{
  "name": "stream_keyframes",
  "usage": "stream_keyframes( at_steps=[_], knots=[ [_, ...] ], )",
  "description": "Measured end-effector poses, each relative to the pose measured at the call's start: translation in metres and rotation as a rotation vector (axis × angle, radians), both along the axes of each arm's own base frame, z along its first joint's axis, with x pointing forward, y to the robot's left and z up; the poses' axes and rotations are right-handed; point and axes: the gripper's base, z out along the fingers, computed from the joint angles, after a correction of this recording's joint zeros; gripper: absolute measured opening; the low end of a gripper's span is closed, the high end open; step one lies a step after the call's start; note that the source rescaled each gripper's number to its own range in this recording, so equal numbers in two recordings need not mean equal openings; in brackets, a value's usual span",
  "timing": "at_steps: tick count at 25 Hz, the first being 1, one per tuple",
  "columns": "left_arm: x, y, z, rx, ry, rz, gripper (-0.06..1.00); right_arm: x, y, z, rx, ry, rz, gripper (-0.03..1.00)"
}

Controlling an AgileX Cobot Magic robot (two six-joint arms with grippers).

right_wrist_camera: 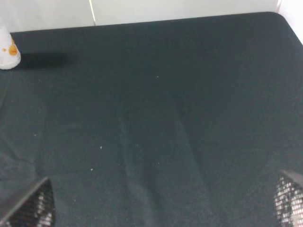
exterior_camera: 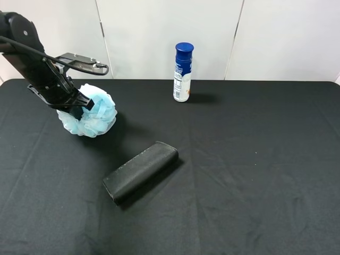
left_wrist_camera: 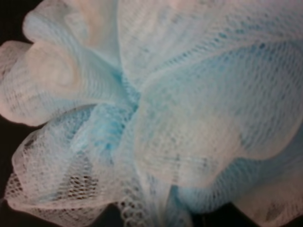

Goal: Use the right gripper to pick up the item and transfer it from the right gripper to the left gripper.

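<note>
The item, a light blue and white mesh bath pouf (exterior_camera: 97,113), is at the left of the black table, gripped by my left gripper (exterior_camera: 78,104), whose dark fingers press into its left side. In the left wrist view the pouf (left_wrist_camera: 156,109) fills the whole picture and hides the fingers. My right gripper (right_wrist_camera: 161,203) is open and empty. Only its two mesh-patterned fingertips (right_wrist_camera: 35,204) show, wide apart over bare black cloth. The right arm is out of the exterior high view.
A black oblong case (exterior_camera: 141,171) lies in front of the pouf, near the table's middle. A white bottle with a blue cap (exterior_camera: 183,73) stands at the back centre; its base shows in the right wrist view (right_wrist_camera: 6,53). White wall panels stand behind the table.
</note>
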Motion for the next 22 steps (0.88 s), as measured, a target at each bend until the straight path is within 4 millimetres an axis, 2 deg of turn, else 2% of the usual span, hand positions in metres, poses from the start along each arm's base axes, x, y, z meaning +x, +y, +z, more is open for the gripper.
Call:
stream_keyframes(
  at_steps=[1, 2, 5, 6, 7, 8, 10, 12, 16, 19, 20, 22],
  knots=[
    [0.0, 0.0, 0.0, -0.001, -0.004, 0.0, 0.06, 0.0, 0.0, 0.0, 0.0, 0.0, 0.0, 1.0],
    [0.001, 0.0, 0.001, -0.001, -0.007, 0.0, 0.16, 0.0, 0.0, 0.0, 0.001, 0.001, 0.001, 1.0],
    [0.001, 0.0, 0.001, -0.003, -0.011, 0.004, 0.54, 0.0, 0.0, 0.0, 0.001, 0.001, 0.001, 1.0],
    [0.002, 0.0, 0.001, -0.003, -0.013, 0.005, 0.69, 0.0, 0.0, 0.0, 0.001, 0.001, 0.001, 1.0],
    [0.002, 0.0, 0.001, -0.003, -0.013, 0.005, 0.69, 0.0, 0.0, 0.0, 0.001, 0.001, 0.001, 1.0],
    [0.003, -0.001, 0.002, -0.005, -0.017, 0.007, 0.78, 0.0, 0.0, 0.0, 0.001, 0.001, 0.001, 1.0],
    [0.006, -0.001, 0.008, -0.008, -0.031, 0.007, 0.9, 0.0, 0.0, 0.0, 0.001, 0.001, 0.001, 1.0],
    [0.009, -0.002, 0.024, -0.015, -0.047, 0.005, 0.94, 0.0, 0.0, 0.0, 0.001, 0.001, 0.001, 1.0],
    [0.004, -0.002, 0.075, -0.033, -0.104, -0.004, 0.96, 0.0, 0.0, 0.0, 0.001, 0.001, 0.001, 1.0],
    [-0.008, 0.0, 0.112, -0.048, -0.165, -0.01, 0.96, 0.0, 0.0, 0.0, 0.001, 0.001, 0.001, 1.0],
    [-0.019, 0.002, 0.132, -0.057, -0.206, -0.012, 0.96, 0.0, 0.0, 0.0, 0.001, 0.001, 0.001, 1.0],
    [-0.028, 0.004, 0.148, -0.066, -0.247, -0.013, 0.96, 0.0, 0.0, 0.0, 0.001, 0.001, 0.001, 1.0]
  ],
)
